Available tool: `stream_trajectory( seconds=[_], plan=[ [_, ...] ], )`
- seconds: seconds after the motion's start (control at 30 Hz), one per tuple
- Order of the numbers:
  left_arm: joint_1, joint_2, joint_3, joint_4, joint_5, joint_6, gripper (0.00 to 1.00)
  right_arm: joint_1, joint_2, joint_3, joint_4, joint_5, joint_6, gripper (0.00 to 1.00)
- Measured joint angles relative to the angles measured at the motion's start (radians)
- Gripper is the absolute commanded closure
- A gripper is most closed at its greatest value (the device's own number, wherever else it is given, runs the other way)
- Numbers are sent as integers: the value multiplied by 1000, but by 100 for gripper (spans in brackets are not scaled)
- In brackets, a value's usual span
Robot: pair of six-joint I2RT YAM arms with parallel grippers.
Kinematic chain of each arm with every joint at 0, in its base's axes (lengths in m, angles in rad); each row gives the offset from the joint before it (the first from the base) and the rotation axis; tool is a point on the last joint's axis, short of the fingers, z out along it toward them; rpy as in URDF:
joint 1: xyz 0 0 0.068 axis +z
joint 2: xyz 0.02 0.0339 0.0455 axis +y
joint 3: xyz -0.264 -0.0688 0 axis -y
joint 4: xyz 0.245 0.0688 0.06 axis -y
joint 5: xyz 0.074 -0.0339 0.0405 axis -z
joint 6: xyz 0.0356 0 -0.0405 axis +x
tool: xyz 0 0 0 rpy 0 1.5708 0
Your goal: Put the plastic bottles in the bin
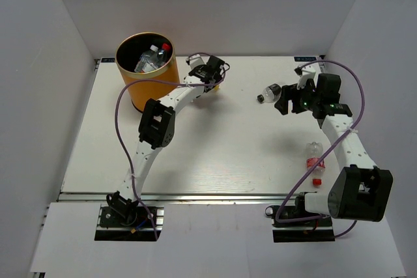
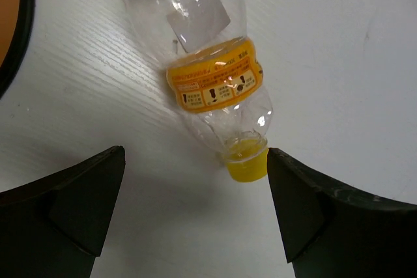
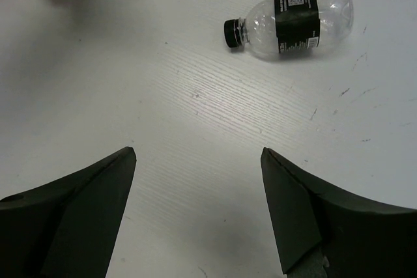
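Some bottles (image 1: 153, 58) lie in the bin (image 1: 140, 92) at the bench's (image 1: 228, 151) far left corner. My left claw (image 2: 195, 155) gapes empty over the yellow-capped bottle (image 2: 208, 76) near the bin. My right claw (image 3: 199, 152), open and empty, faces the black-capped bottle (image 3: 293, 23) toward the far right corner.

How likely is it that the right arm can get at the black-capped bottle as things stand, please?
Probably yes: the right gripper is open, the black-capped bottle lies on its side just ahead, and only table shows between them.
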Motion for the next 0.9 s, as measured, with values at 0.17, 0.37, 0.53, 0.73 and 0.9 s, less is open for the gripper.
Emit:
stream_trajectory(
  seconds=[0.17, 0.37, 0.53, 0.73, 0.9],
  plan=[
    [7, 11, 27, 36, -5, -14, 0, -14, -15, -34, 16, -24, 21, 17],
    [16, 19, 27, 68, 2, -42, 0, -18, -36, -69, 27, -57, 39, 17],
    [29, 46, 29, 89, 9, -73, 0, -19, -42, -84, 27, -65, 48, 17],
    [52, 98, 69, 106, 11, -92, 0, -20, -56, -89, 26, -69, 48, 17],
    [66, 111, 81, 129, 11, -98, 0, -20, -79, -114, 29, -77, 53, 18]
  ],
)
